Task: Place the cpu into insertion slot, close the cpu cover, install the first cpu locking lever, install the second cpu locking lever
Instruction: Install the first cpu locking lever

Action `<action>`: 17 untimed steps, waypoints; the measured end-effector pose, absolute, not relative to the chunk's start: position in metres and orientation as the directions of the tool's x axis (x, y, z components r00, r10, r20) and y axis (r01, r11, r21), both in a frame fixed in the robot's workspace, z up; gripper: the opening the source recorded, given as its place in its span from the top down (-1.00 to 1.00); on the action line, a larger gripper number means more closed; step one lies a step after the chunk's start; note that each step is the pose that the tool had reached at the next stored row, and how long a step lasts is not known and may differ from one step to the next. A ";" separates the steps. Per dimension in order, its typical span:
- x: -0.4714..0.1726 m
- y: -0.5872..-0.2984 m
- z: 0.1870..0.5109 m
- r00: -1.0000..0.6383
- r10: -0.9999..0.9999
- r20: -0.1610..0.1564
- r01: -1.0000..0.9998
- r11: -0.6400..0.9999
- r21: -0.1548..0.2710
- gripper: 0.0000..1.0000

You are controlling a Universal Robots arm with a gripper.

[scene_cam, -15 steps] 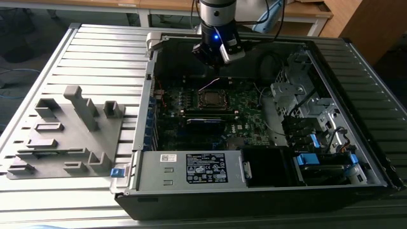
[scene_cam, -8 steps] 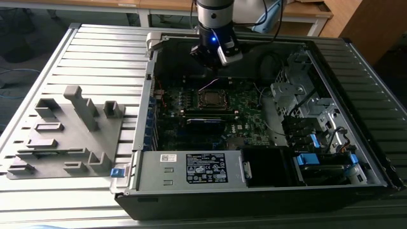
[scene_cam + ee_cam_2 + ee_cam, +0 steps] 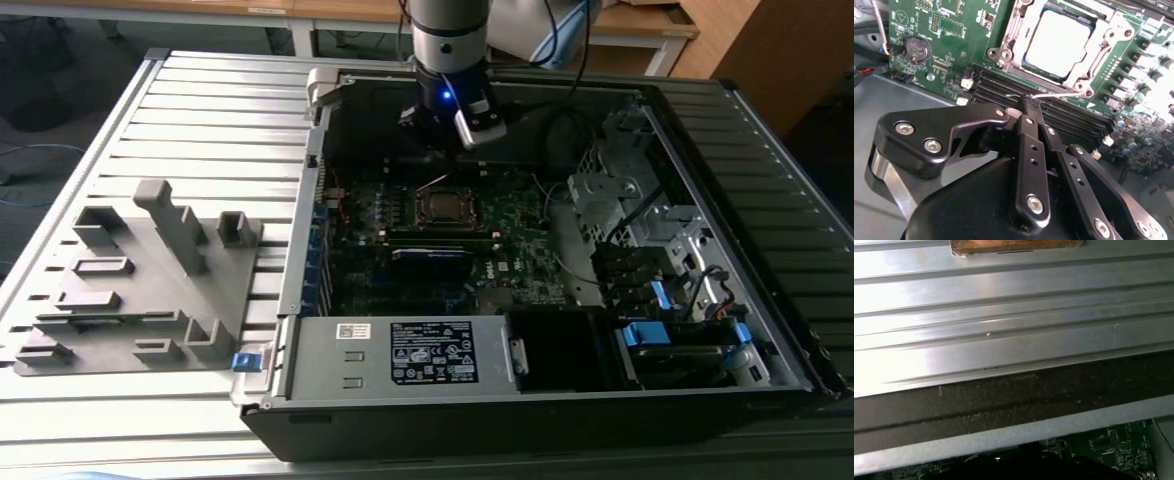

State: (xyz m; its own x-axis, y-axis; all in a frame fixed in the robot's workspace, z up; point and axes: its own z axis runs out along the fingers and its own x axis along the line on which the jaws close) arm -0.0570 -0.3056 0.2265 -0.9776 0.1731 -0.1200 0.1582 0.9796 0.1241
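In the second wrist view the cpu (image 3: 1056, 42) lies flat in the insertion slot, its dull silver top showing through the cpu cover (image 3: 1013, 35), which lies down over it. A thin wire locking lever (image 3: 1061, 93) runs along the socket's near edge. My gripper (image 3: 1029, 101) is shut, its black fingertips pressed together right at that wire and touching it. In the exterior view the gripper (image 3: 441, 135) hangs inside the open computer case just behind the socket (image 3: 441, 207), where a thin lever (image 3: 434, 185) stands raised.
Long black memory slots (image 3: 999, 90) and a coin battery (image 3: 916, 47) flank the socket on the green motherboard (image 3: 514, 235). A drive cage (image 3: 641, 220) stands at the exterior view's right, a power supply (image 3: 400, 350) in front. A grey fixture block (image 3: 147, 280) sits on the ribbed table (image 3: 1004, 315).
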 end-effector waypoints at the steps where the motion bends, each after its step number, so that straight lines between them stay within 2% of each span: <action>1: -0.057 -0.306 0.225 -0.977 0.173 -0.121 0.158 0.980 0.124 0.79; 17: -0.059 -0.306 0.208 -0.972 0.197 -0.131 0.181 0.975 0.126 0.79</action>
